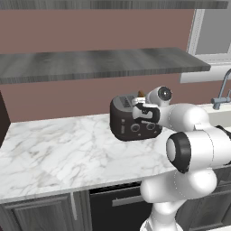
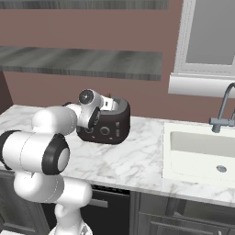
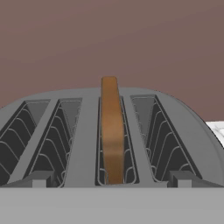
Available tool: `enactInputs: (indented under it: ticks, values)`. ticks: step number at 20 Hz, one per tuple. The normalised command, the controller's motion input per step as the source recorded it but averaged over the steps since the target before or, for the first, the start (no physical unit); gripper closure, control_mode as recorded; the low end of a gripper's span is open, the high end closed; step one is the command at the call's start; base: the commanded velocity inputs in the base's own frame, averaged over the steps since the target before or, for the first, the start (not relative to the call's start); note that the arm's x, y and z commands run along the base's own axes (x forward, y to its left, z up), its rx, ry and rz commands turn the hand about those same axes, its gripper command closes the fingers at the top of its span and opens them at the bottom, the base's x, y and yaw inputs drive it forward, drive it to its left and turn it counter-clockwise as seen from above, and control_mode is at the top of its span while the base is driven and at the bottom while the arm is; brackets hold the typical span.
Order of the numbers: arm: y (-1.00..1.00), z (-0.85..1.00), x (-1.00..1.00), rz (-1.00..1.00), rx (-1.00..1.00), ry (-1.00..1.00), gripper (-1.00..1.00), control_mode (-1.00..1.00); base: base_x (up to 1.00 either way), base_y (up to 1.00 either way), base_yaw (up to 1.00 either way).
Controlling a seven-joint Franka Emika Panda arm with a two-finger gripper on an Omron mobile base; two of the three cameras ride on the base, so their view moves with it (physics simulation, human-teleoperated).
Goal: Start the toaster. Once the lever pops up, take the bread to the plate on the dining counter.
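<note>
Standing upright, the bread [image 3: 112, 131] fills one toaster [image 3: 87, 127] slot; no readable writing.

No text, label, brand, number or sign can be read anywhere, neither on the toaster [image 1: 133, 118] and its two round knobs nor on the marble counter [image 1: 58, 153]

toaster [image 1: 131, 118]: dark grey-black, boxy, rounded corners, four slots, two round knobs on long face; upright on the marble counter, at 12 o'clock in the left base view's centre. bread [image 3: 112, 131]: brown slice, upright in third slot, top protruding.
</note>
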Motion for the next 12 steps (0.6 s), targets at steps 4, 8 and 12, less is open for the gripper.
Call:
enactInputs:
  ticks: [4,8,12]
  values:
    - [0.0,0.0,0.0,0.0,0.0,0.0,-1.0,-1.0,0.0,0.0,0.0]
    - [0.0,0.0,0.0,0.0,0.0,0.0,-1.0,-1.0,0.0,0.0,0.0]
    - [0.0,0.0,0.0,0.0,0.0,0.0,-1.0,-1.0,0.0,0.0,0.0]
